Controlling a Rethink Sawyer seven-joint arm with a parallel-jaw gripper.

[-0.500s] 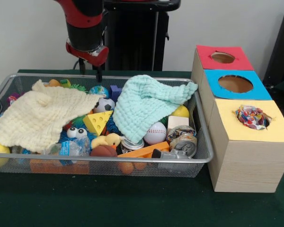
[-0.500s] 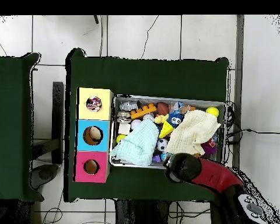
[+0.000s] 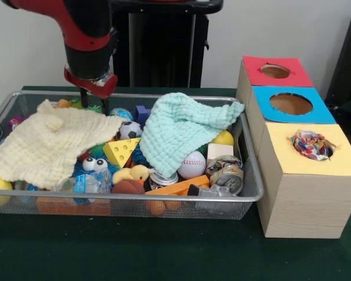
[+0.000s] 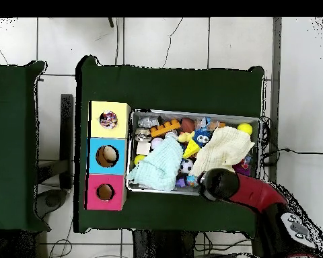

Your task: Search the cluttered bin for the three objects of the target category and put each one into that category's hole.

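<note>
The wire mesh bin [image 3: 254, 175] holds a cream waffle cloth [image 3: 47, 140] on its left and a mint-green waffle cloth [image 3: 181, 129] draped over toys at centre right. The dotted white cloth [image 3: 312, 144] sits stuffed in the ragged hole of the yellow-topped wooden box [image 3: 307, 193]. My gripper [image 3: 94, 102] hangs open and empty over the bin's far edge, just above the cream cloth's far side. In the overhead view the arm's head [image 4: 218, 183] covers the gripper, beside the cream cloth [image 4: 221, 151]; the mint cloth [image 4: 159, 166] and dotted cloth [image 4: 108, 120] show too.
The bin also holds a fuzzy blue toy with eyes [image 3: 93, 165], a cheese wedge [image 3: 120, 151], a baseball [image 3: 192, 165], a soccer ball [image 3: 129, 129], cans [image 3: 225, 172] and an orange block [image 3: 175, 188]. The blue-topped box [image 3: 291, 104] and red-topped box [image 3: 275, 71] stand behind the yellow one.
The arm has moved left in the front view, from above the bin's middle to above the cream cloth's far side. The cloths and toys have not moved.
</note>
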